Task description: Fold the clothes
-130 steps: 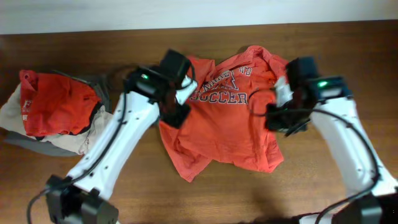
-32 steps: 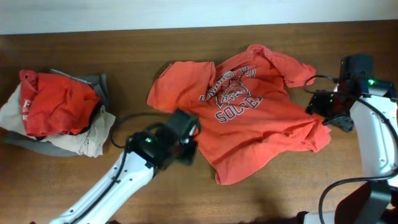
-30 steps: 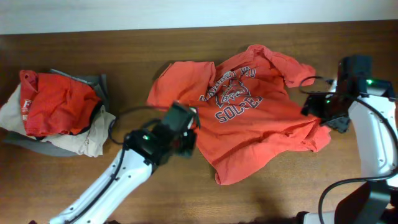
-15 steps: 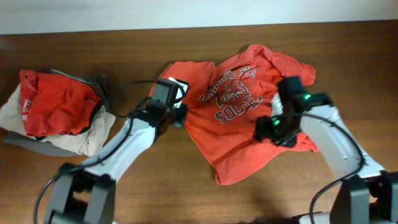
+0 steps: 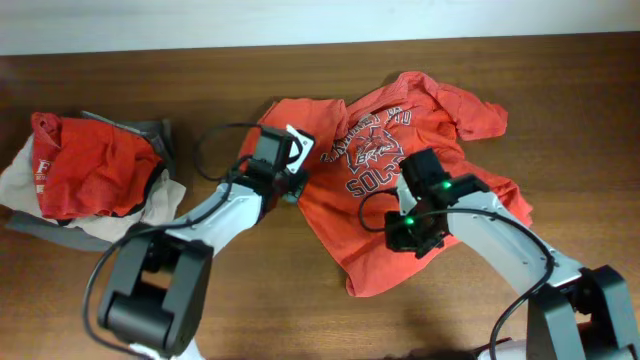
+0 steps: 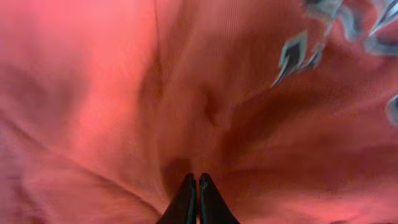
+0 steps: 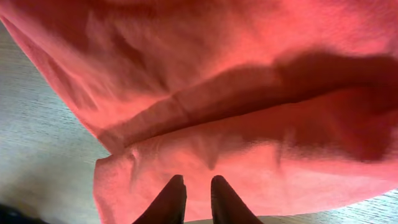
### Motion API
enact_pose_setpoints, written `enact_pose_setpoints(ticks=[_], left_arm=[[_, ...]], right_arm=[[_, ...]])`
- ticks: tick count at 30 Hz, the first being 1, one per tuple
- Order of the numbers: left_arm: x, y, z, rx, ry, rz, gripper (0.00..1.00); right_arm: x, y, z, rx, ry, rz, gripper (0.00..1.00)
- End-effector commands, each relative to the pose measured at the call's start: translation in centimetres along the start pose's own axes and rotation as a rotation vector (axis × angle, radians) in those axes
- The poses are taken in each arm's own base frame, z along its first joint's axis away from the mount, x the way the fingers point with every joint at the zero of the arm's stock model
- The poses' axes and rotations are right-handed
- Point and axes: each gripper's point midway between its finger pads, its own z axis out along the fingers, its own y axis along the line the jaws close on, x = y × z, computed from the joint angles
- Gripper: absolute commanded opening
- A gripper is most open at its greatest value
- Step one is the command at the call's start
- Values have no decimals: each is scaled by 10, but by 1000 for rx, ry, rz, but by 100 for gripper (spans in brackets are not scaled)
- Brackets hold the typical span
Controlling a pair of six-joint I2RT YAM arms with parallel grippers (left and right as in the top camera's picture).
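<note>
The clothes, an orange-red T-shirt (image 5: 440, 120) with a navy-and-white soccer print, lie crumpled and face up on the table's middle. My left gripper (image 5: 291, 186) is at the shirt's left edge. In the left wrist view its fingers (image 6: 196, 186) are pressed together, and the cloth's creases run into their tips (image 6: 205, 112). My right gripper (image 5: 402, 238) sits on the shirt's lower middle, near the hem. In the right wrist view its jaws (image 7: 198, 186) are still a little open, closing over the cloth (image 7: 249, 124), next to a folded hem edge.
A pile of other garments (image 5: 90, 180) lies at the far left, a red one on top of beige and grey ones. Bare wooden table (image 5: 250, 300) lies in front of the shirt. The table's back edge meets a white wall (image 5: 320, 20).
The left arm came down from the shirt's lower-left to its left edge and shut there. The right arm swung left from the shirt's right side onto its lower middle, jaws closing.
</note>
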Motion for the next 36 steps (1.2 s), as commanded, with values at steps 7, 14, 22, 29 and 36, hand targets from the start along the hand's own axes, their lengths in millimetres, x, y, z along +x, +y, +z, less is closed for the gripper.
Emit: enact_pose_setpoints(ticks=[7, 14, 22, 29, 36], left_arm=[[29, 4, 18, -24, 105, 5, 2], [67, 27, 8, -149, 258, -115, 0], [79, 43, -18, -215, 321, -279, 0], [85, 55, -55, -249, 357, -394, 0], [84, 48, -89, -219, 362, -458, 0]], right_arm=[[28, -23, 36, 49, 29, -4, 18], [67, -93, 35, 377, 57, 389, 4], [44, -130, -4, 479, -61, 562, 4], [6, -175, -70, 626, -221, 678, 4], [-40, -160, -98, 466, -295, 587, 7]])
